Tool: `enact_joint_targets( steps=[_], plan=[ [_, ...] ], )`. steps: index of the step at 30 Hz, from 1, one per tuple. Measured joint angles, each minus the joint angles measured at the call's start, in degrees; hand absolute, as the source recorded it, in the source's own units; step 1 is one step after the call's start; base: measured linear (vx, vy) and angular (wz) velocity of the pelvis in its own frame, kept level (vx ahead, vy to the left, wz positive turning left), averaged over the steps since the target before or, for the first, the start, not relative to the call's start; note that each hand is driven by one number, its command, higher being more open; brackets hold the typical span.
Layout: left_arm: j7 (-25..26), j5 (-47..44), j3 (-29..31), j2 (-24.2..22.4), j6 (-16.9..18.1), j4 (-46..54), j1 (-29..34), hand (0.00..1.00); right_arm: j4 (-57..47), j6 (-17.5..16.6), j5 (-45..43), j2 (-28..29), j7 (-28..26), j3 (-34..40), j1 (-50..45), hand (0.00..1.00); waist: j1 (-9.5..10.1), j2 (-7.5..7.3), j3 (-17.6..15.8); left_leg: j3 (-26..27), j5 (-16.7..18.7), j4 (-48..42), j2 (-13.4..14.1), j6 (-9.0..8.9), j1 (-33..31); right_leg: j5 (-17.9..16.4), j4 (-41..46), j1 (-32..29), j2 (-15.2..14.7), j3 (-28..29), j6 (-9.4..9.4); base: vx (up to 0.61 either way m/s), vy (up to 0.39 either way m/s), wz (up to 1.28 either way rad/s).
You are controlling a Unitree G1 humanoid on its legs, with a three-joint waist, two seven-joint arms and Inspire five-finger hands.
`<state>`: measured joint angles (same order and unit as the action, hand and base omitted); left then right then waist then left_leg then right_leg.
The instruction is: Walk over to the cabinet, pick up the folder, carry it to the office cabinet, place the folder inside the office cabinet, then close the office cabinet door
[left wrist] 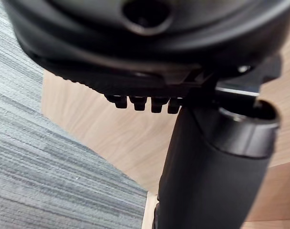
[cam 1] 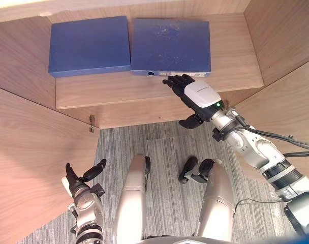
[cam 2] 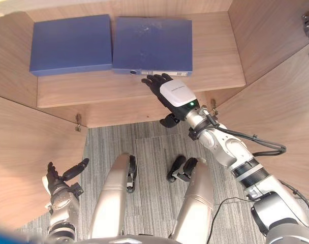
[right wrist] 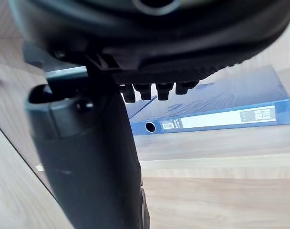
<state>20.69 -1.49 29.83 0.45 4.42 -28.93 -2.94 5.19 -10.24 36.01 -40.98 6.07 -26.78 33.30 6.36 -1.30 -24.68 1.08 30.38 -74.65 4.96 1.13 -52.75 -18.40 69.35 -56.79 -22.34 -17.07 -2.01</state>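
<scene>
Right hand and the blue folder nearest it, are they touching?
Cannot tell. In the left eye view the right hand, fingers straight, ends right at the blue folder, but neither contact nor a gap shows plainly.

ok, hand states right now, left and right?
Left hand: open, empty, low beside the cabinet door.
Right hand: open, holding nothing, stretched toward the right-hand folder on the shelf.

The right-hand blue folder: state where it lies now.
In both eye views the folder lies flat on the wooden shelf, beside a second blue folder on its left, just beyond the right hand.
</scene>
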Motion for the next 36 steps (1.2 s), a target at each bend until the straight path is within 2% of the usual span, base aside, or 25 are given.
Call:
enact_joint_targets(
  steps=[7,12,22,32,36],
  plan=[
    [0.1,1.1,0.8,-2.5,-1.2,5.8,2.9,1.00,0.6,1.2,-0.1,0.6,-0.9,3.6,1.8,1.00,1.35,0.30,-0.2,-0.3,0.2,-0.6,-0.1,-0.35,-1.2,-1.0,1.2,-1.1,-0.5,-0.2,-0.42,0.01,-0.009,0.05],
    [0.1,1.4,-0.4,-4.9,-2.1,14.9,6.8,1.00,6.4,3.1,-0.4,5.2,-1.1,4.2,7.0,1.00,2.03,0.40,-0.2,-0.9,0.2,-0.8,-0.2,-0.42,-1.7,-1.1,1.3,-1.2,-0.6,-0.6,-0.46,-0.01,-0.005,0.02],
    [-1.2,4.5,-2.2,-4.8,-3.9,24.7,9.1,1.00,18.2,5.2,-2.4,10.0,-2.4,7.9,12.5,1.00,3.05,1.63,-0.7,-3.2,0.1,-1.2,-1.9,-0.50,-3.9,-1.9,1.9,-1.2,-2.5,-2.7,-0.39,-0.01,-0.003,0.13],
    [-3.7,6.8,-2.7,-4.6,-6.4,30.4,11.4,1.00,22.0,4.0,-2.4,9.5,-3.9,9.9,15.3,1.00,2.91,2.64,-0.6,-3.6,0.0,-1.2,-3.2,-0.56,-5.4,-2.8,2.7,-2.2,-4.0,-3.0,-0.10,-0.01,-0.016,0.09],
    [-4.9,7.8,-4.1,-4.5,-7.2,32.8,12.0,1.00,23.7,3.1,-2.4,8.1,-6.4,9.9,17.9,1.00,2.71,3.02,-0.4,-4.1,-0.6,-1.2,-3.4,-0.76,-6.7,-2.8,2.9,-3.2,-4.2,-3.4,0.04,-0.03,-0.028,0.06]
  ],
)
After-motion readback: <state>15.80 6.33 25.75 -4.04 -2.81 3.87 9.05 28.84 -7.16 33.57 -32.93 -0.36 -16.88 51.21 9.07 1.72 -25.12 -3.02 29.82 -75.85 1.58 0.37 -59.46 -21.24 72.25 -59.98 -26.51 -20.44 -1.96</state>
